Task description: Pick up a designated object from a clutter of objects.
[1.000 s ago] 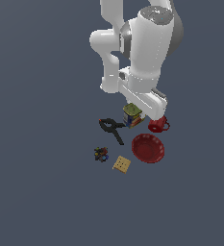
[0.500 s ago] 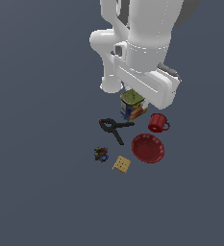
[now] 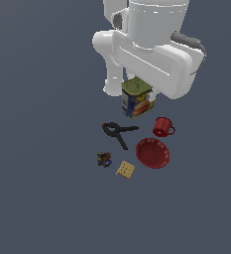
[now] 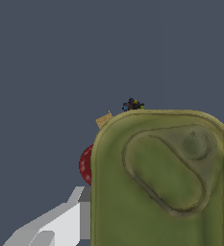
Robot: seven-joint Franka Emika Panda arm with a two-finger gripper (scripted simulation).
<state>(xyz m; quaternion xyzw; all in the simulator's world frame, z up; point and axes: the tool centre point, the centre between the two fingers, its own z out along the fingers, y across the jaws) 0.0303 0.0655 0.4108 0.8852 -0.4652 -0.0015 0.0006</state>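
Observation:
The tin can (image 3: 136, 99), with a yellow-green top and a blue label with yellow and red marks, hangs above the ground, clear of the other items. My gripper (image 3: 144, 92) is shut on it from above; the fingertips show at the tin's sides in the exterior view. In the wrist view the tin's top (image 4: 161, 182) fills the lower right of the frame close up, with one white finger (image 4: 60, 226) beside it. Below lie the black clamp (image 3: 118, 132), red mug (image 3: 162, 126), red bowl (image 3: 152, 153), tan cracker (image 3: 125, 169) and tiny multicoloured thing (image 3: 104, 159).
The items lie on a plain dark grey ground (image 3: 37, 198). The arm's white base column (image 3: 112, 79) stands behind the tin. In the wrist view the red bowl (image 4: 86, 165), the cracker (image 4: 104, 120) and the multicoloured thing (image 4: 132, 104) peek out past the tin's edge.
The arm has risen with the tin in its grip. The tin has moved up and away from the clamp and mug. The other items have not moved.

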